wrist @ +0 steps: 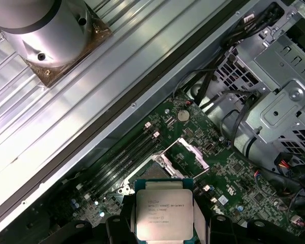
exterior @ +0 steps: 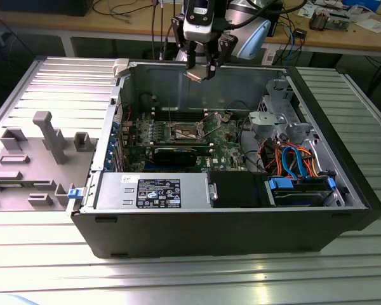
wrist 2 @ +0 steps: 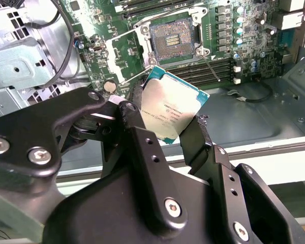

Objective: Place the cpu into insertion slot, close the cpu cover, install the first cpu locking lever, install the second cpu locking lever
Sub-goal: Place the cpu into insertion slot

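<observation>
Gripper: black two-fingered metal gripper (exterior: 202,66), clenched on opposite edges of the cpu, hanging above the far wall of the computer case.
Cpu: small flat square cpu (wrist 2: 170,114), matte silver-grey metal top on a thin green rim, held tilted in the air, clear of the board.
Slot: square insertion slot (wrist 2: 172,38), a dark pin field in a silver frame on the green motherboard (wrist 2: 229,46), lies below the chip, well apart, uncovered.
Cover: thin silver windowed cpu cover (wrist 2: 123,60), swung open just beside the slot.
Case: black-and-grey steel computer case (exterior: 209,229), open side up, on the ribbed aluminium desk (exterior: 51,273).
</observation>
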Tool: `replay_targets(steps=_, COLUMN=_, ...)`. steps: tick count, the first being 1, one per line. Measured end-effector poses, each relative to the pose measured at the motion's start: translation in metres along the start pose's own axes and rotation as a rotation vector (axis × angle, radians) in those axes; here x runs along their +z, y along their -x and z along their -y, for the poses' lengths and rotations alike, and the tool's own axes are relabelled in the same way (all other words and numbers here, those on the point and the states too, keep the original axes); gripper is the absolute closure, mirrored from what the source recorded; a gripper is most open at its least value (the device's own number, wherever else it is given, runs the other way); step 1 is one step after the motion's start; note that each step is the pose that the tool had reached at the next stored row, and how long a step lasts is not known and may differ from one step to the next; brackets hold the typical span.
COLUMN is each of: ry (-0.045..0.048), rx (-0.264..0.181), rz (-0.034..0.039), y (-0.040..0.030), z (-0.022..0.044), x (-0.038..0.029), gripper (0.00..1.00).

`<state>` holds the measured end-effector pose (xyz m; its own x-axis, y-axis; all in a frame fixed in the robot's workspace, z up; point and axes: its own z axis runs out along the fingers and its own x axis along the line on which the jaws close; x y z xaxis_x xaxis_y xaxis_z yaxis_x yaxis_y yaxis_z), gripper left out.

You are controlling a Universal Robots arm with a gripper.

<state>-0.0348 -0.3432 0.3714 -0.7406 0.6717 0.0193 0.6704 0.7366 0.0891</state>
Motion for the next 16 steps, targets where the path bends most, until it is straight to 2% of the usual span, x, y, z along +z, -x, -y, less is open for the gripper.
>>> replay_targets(steps=16, ry=0.0001, rx=0.006, rz=0.0005, y=0.0, z=0.0, x=0.0, gripper=0.46)
